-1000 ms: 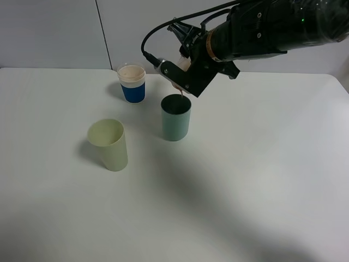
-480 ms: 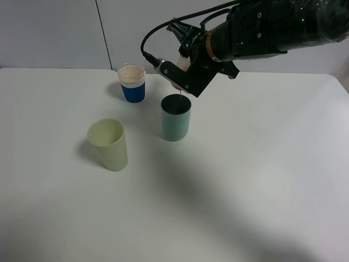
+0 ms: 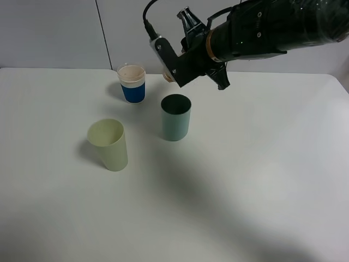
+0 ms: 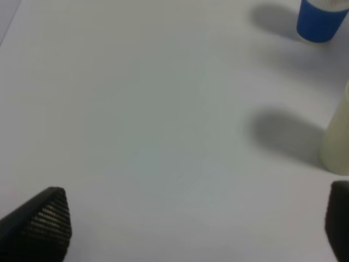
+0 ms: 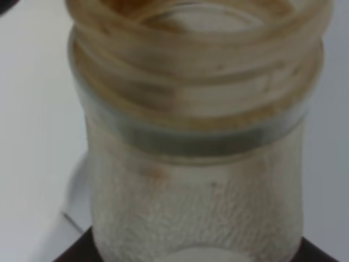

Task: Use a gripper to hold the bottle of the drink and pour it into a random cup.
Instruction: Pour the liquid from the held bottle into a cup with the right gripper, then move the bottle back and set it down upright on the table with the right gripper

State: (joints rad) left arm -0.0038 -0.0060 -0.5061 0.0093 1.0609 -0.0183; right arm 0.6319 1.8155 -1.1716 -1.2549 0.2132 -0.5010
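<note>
My right gripper (image 3: pixel 173 68) is shut on the bottle of the drink (image 3: pixel 169 78) and holds it in the air, just above and behind the teal cup (image 3: pixel 175 117). In the exterior view the gripper hides most of the bottle. The right wrist view is filled by the bottle (image 5: pixel 196 136): a translucent whitish body and a wide capless neck with brown traces. The cup stands upright on the white table (image 3: pixel 245 180). My left gripper (image 4: pixel 191 229) is open and empty above bare table; it does not show in the exterior view.
A pale yellow-green tumbler (image 3: pixel 109 144) stands front left of the teal cup, also in the left wrist view (image 4: pixel 338 136). A blue-banded white paper cup (image 3: pixel 132 83) stands behind left, also in the left wrist view (image 4: pixel 320 19).
My right gripper has rotated, swinging the bottle's mouth up and away from the teal cup's rim. The thin stream into the cup has stopped.
</note>
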